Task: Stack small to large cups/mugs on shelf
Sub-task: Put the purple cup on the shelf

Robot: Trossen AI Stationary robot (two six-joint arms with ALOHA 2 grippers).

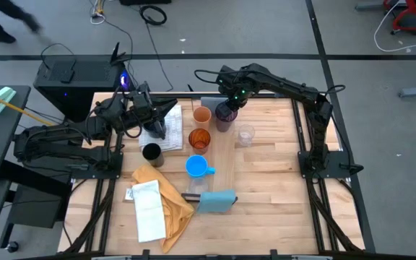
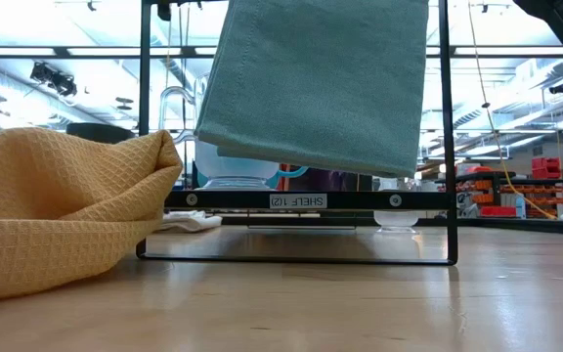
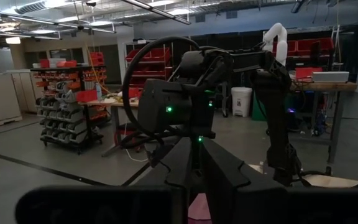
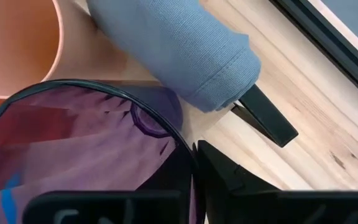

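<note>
A row of cups takes shape along the shelf (image 1: 221,155), the narrow pale plank running from the far edge of the worktop toward the near edge, down its middle. The right gripper (image 1: 227,107) is at the shelf's far end, its fingers on either side of the rim of the purple translucent cup (image 1: 224,118); the right wrist view shows one finger inside the rim (image 4: 185,163) and one outside, though whether they are pinching it cannot be told. Just beside it stands the orange cup (image 1: 202,115), with the amber translucent cup (image 1: 199,139) nearer the middle and the bright blue mug (image 1: 196,167) nearer the light blue cloth (image 1: 216,201) at the near end. The clear glass (image 1: 245,135) waits to the right of the plank, the black cup (image 1: 152,153) to its left, near the yellow cloth (image 1: 166,199). The left gripper (image 1: 159,124) hangs over white papers by the far left corner; its fingers are shut. A navy mug is not clearly visible. By the look of it, the sorting is about half done: two cups remain off the shelf, and the order by size is not yet settled.
</note>
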